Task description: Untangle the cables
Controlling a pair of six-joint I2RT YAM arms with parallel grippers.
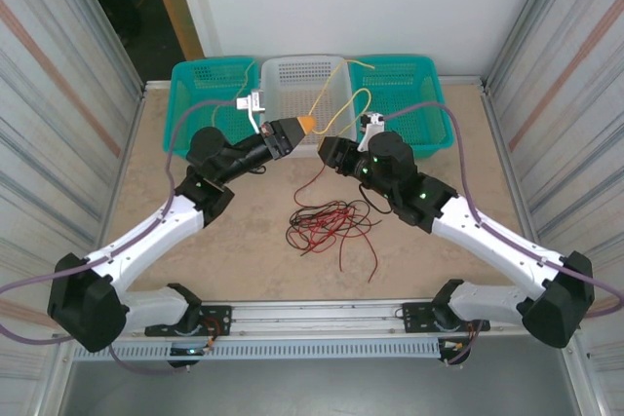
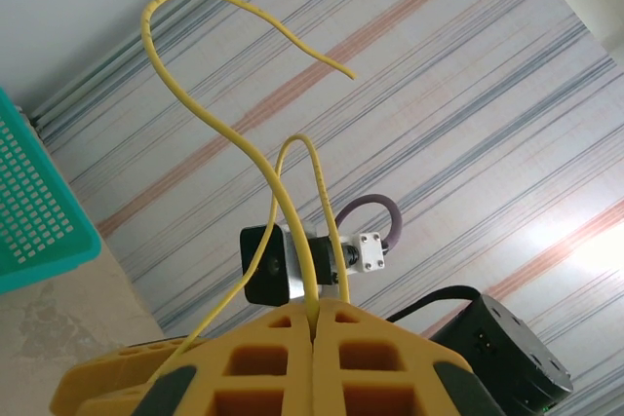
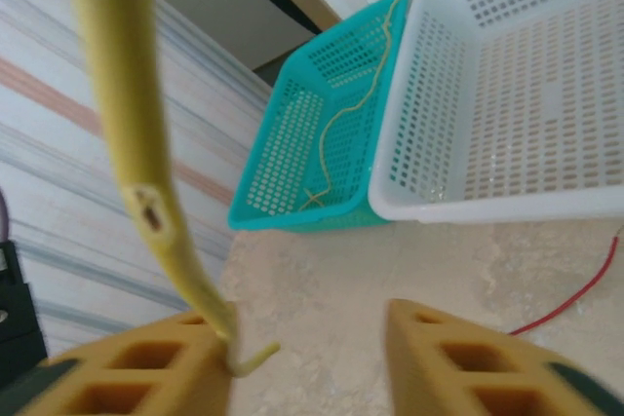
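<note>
Cables, thin and limp, in three colours. On the table between the arms, a loose red and black tangle of overlapping loops, one red end trailing toward the near edge. Above it, off the table, a yellow cable, glossy, kinked and springy. Pinched in the left gripper, fingers pressed flat together on it. From that pinch, rising steeply: one short arch bending back down, and one long strand sweeping up, curling over and ending free in the air. From above, long axis running from the pinch away toward the white basket, with a loop near the rim of the right teal basket. Toward one end, a dark nick in the yellow skin, then a short hooked tip lying against one finger of the right gripper; jaws apart there, a wide gap between, nothing clamped. Further off, a second yellow cable, slack, snaking along the floor of the left teal basket.
</note>
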